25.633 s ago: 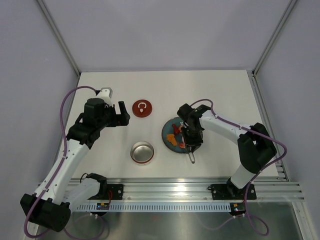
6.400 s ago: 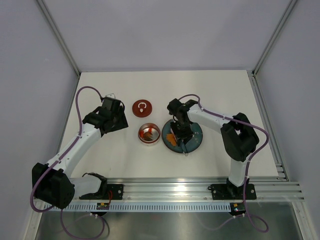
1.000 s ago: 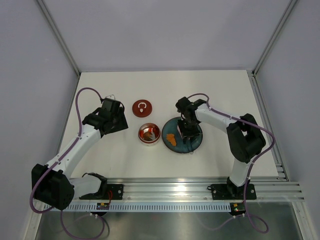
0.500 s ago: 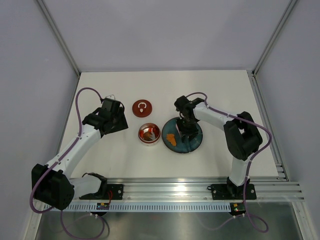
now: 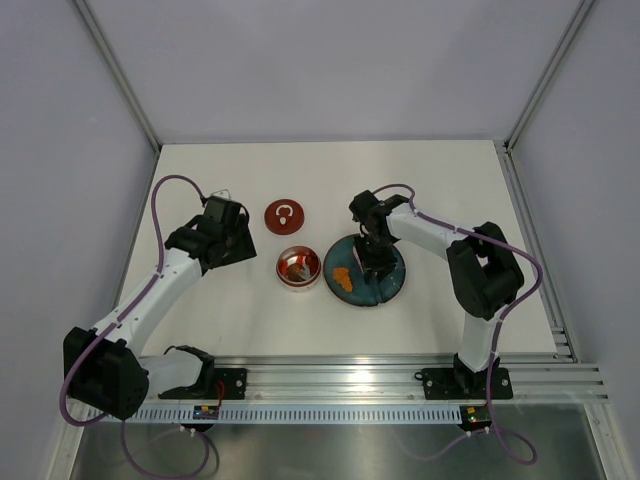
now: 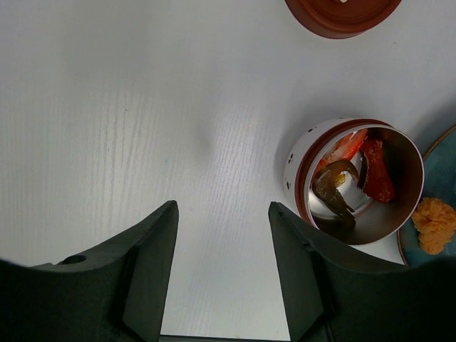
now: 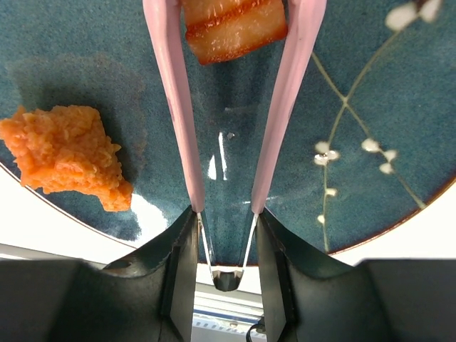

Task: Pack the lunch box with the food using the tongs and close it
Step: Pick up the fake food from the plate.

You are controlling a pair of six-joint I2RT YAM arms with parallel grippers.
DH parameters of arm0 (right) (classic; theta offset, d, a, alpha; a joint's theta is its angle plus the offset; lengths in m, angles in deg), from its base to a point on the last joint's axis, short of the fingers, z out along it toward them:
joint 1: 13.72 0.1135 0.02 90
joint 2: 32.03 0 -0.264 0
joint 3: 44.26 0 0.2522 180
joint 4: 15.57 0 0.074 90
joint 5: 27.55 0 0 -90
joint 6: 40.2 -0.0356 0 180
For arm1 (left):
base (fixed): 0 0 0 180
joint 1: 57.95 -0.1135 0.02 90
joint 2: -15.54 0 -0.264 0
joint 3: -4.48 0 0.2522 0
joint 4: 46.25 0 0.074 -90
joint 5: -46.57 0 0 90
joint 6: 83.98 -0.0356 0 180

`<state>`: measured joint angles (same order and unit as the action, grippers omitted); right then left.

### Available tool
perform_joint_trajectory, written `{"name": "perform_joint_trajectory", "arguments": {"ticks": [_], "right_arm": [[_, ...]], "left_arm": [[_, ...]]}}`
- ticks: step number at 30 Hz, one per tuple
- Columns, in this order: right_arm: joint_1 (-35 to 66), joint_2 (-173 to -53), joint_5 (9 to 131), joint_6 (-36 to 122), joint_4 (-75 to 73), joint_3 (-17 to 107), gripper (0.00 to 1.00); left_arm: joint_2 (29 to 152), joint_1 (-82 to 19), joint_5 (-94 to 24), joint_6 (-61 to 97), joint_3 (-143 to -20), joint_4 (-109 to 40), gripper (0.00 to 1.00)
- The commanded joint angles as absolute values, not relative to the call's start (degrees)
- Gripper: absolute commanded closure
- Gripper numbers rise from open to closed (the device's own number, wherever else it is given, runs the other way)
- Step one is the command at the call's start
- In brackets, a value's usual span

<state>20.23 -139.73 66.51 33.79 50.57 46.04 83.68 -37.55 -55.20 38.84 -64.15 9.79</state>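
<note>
The pink tongs are clamped in the right gripper, a striped meat piece pinched just ahead; the left gripper is held apart, empty.

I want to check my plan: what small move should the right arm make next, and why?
Probably the right pincer should squeeze the tongs tighter: their arms flank the striped brown piece on the teal plate, and the lunch box stands open beside the plate.

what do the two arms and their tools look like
The left arm and right arm have white links, black joints and a looping purple cable each. The left tool and right tool each end in two broad matte black fingers.
</note>
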Motion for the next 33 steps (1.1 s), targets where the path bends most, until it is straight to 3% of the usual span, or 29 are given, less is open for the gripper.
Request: {"name": "perform_joint_trajectory", "arguments": {"ticks": [1, 8, 19, 33], "right_arm": [[19.67, -135.93, 66.15, 34.16, 52.33, 47.46, 0.71], [19.67, -132.32, 65.62, 33.63, 54.26, 46.67, 0.80], [20.20, -126.52, 65.79, 32.31, 57.95, 47.81, 0.82], [32.84, -132.04, 64.74, 29.94, 61.29, 59.94, 0.82]], "left_arm": [[84.18, -37.65, -54.41, 38.45, -65.53, 7.32, 0.43], [84.53, -37.65, -54.06, 38.37, -65.88, 7.06, 0.43], [84.44, -37.65, -53.62, 38.72, -65.53, 6.79, 0.43], [82.87, -37.65, -54.50, 39.51, -64.92, 6.80, 0.43]]}}
